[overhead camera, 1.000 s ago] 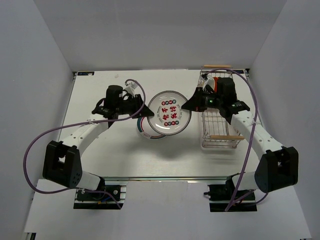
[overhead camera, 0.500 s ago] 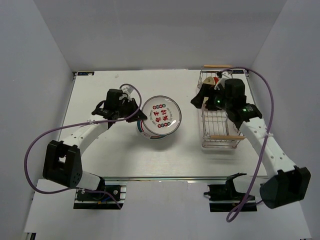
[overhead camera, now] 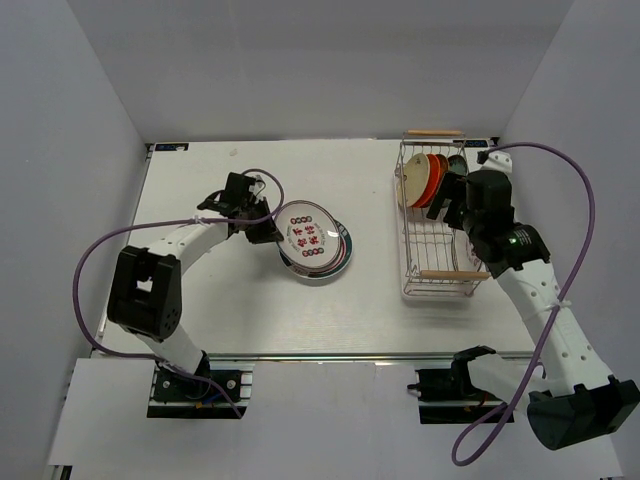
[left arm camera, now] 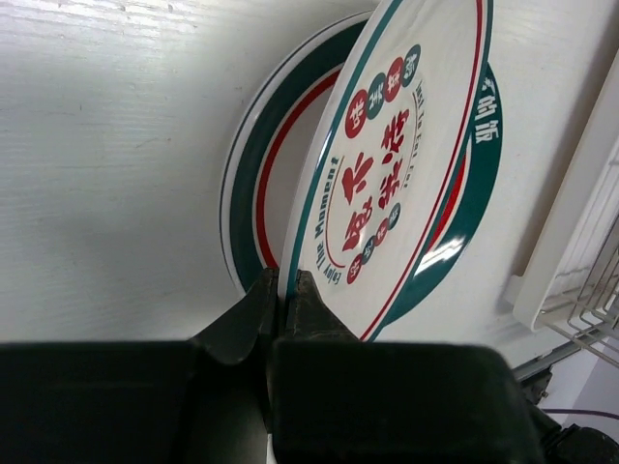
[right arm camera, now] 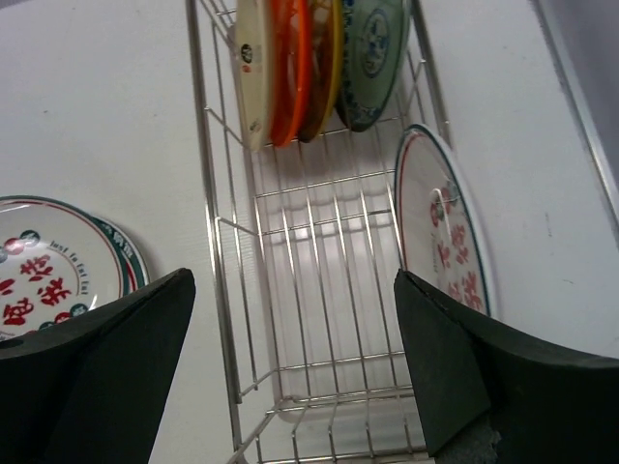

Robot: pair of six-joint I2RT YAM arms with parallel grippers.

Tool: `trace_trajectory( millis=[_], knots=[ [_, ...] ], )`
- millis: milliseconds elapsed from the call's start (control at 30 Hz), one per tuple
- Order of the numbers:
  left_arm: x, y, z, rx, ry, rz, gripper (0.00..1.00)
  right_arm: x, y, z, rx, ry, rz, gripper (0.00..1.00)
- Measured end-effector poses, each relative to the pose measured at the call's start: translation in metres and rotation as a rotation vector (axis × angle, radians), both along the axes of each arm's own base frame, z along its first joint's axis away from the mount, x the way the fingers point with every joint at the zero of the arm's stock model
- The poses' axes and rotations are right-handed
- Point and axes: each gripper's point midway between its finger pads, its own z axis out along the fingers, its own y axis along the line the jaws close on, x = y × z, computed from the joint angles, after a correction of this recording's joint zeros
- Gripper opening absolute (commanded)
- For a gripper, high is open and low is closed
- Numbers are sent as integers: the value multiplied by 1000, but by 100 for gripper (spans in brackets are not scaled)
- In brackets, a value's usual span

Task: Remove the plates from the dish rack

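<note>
My left gripper (overhead camera: pixel 268 232) (left arm camera: pixel 287 281) is shut on the rim of a white plate with red circle marks (overhead camera: pixel 305 236) (left arm camera: pixel 397 164). It holds that plate tilted over a white plate with a green-red rim ring (overhead camera: pixel 335 258) (left arm camera: pixel 253 169), which lies flat on the table. The chrome wire dish rack (overhead camera: pixel 407 250) (right arm camera: pixel 221 290) stands at the right. At its far end stand a cream plate (right arm camera: pixel 253 68), an orange-red one (overhead camera: pixel 432 177) (right arm camera: pixel 290 68) and a dark teal one (right arm camera: pixel 372 53). Another red-marked plate (right arm camera: pixel 447 232) leans at the rack's right side. My right gripper (overhead camera: pixel 443 200) (right arm camera: pixel 293 290) hangs open above the rack, holding nothing.
Wooden rod handles (overhead camera: pixel 453 273) cap both ends of the rack. White walls close in the table on three sides. Purple cables (overhead camera: pixel 90 265) loop off both arms.
The red-marked plate passed from my right gripper to my left, which shut on it and carried it left and down over the flat plate. My right gripper opened and drew back over the rack.
</note>
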Motion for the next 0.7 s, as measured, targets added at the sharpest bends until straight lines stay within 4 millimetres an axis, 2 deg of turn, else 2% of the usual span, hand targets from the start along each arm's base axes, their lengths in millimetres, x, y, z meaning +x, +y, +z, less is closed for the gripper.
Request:
trace_trajectory(
  millis=[100, 200, 233, 367, 500, 600, 667, 700],
  knots=[
    [1, 2, -2, 9, 4, 7, 13, -4, -10, 0, -26, 3, -43, 89],
    [0, 3, -3, 17, 10, 7, 32, -9, -18, 2, -44, 2, -72, 89],
    [1, 4, -5, 25, 11, 8, 45, -10, -20, 3, -50, 4, -80, 89],
    [-1, 7, -18, 51, 47, 9, 56, -16, -28, 8, -64, -7, -110, 89],
    [-6, 5, -28, 73, 74, -9, 63, -23, -37, 12, -83, -13, -144, 89],
    [-7, 1, -31, 76, 85, -26, 74, -29, -47, 14, -111, -10, -188, 89],
    [-5, -3, -32, 75, 84, -40, 87, -32, -54, 15, -130, -6, -223, 89],
    [-4, -4, -32, 75, 82, -48, 90, -34, -58, 15, -142, -1, -238, 89]
  ],
)
